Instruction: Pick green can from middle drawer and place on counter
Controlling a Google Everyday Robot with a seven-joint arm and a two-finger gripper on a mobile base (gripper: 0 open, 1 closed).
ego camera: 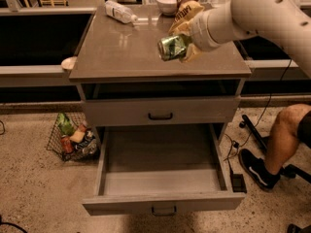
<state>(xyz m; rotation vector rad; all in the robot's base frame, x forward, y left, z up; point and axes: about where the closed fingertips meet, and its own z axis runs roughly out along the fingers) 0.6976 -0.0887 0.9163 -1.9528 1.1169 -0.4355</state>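
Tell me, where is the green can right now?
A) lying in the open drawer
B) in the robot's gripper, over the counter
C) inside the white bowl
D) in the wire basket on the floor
B: the gripper is closed on the green can and holds it tilted over the counter, well above the open middle drawer.

Green can [170,47] (shiny, tilted sideways) in gripper [181,49] above counter [121,52], middle drawer [160,182] pulled open below.
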